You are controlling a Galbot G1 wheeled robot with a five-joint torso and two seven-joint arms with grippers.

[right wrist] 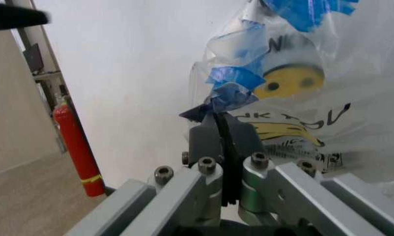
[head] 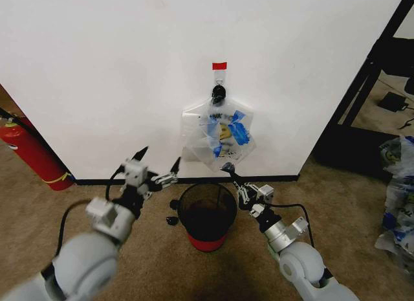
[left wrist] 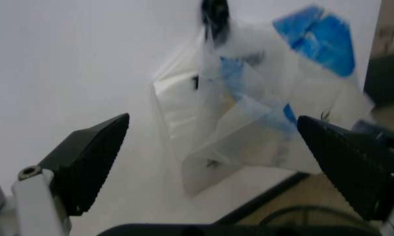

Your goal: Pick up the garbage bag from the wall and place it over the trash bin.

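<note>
Head view: right end effector (head: 228,169) pinches garbage bag (head: 218,136); left end effector (head: 158,160) gapes beside it.

Garbage bag (head: 218,134): translucent, seemingly blue-patched, yellow smiley.

No fully readable text; only partial black letters beside the yellow smiley on the garbage bag (right wrist: 302,93).

A red fire extinguisher (head: 31,153) stands left on tan carpet (head: 162,262); smiley-printed bags (head: 398,197) lie far right.
</note>
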